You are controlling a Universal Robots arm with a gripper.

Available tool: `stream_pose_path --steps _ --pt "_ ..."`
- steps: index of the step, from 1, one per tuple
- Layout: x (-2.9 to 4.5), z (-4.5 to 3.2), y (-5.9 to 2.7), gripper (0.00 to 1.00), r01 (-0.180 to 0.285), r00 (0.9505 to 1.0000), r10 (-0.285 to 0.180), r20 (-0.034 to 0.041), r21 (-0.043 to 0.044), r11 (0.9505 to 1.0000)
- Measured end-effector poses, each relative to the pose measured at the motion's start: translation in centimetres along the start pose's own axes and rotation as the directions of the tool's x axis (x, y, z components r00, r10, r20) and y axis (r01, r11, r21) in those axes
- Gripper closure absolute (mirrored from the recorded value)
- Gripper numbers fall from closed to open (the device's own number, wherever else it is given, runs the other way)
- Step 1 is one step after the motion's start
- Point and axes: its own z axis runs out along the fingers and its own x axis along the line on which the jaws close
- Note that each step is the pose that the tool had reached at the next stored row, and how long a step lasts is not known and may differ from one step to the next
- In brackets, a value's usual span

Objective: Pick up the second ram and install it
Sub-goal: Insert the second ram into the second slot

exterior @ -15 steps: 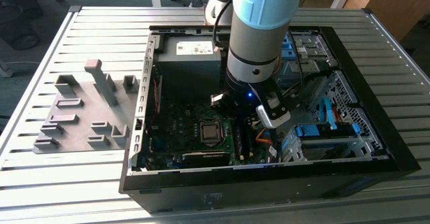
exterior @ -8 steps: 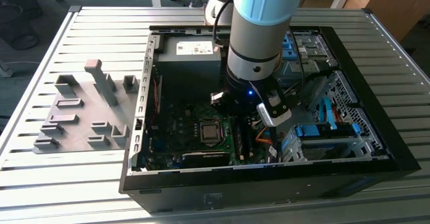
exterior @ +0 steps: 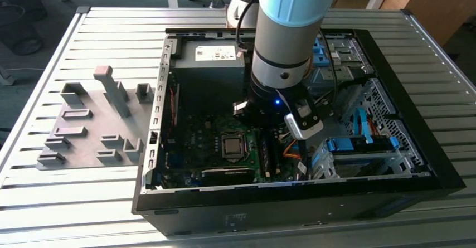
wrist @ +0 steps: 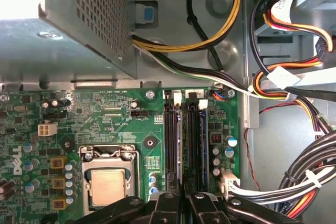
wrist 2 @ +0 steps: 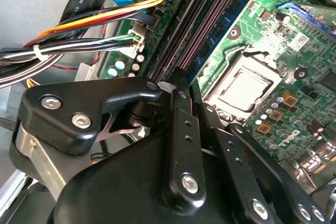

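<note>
You will find the pale blue and grey robot arm [exterior: 286, 47] reaching down into the open black desktop computer case [exterior: 297, 189], which lies on its side on the slatted grey metal table [exterior: 74, 203]. Note the arm's lower end over the green motherboard [wrist: 105, 119], towards the exterior view's right of the silver square processor in its socket [wrist: 107, 184].

In both wrist views the black linkage gripper [wrist 2: 176, 80] has its fingers [wrist: 170, 203] drawn together with no visible gap. You can see the tips directly over the near end of the row of long black memory slots [wrist: 170, 140], at or just above them. Whether they press on anything cannot be told.

The second ram [wrist 2: 220, 30], a long, narrow, dark blue-green memory stick, stands on edge in the slot row in the second wrist view, running away from the fingertips and parallel to the neighbouring slots. You cannot tell from these views whether it is fully seated, nor whether the tips touch it.

Observe the bundle of orange, yellow, black and white cables [wrist 2: 79, 24] passing just beside the slot row, on the side away from the processor. The perforated grey metal power supply box [wrist: 68, 40] sits at the board's far edge.

Outside the case, on the exterior view's left, a flat grey plastic fixture plate with upright blocks [exterior: 89, 125] rests on the table, well apart from the gripper
</note>
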Motion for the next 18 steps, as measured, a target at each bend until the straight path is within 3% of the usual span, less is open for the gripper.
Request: stream_pose_path --steps 6,18 --pt "0.00 0.42 0.00 0.86 0.000 1.0000 0.000 -0.0002 -0.0072 1.0000" --pt "0.05 0.77 -0.01 0.86 0.000 1.0000 0.000 -0.0003 -0.0075 1.0000"
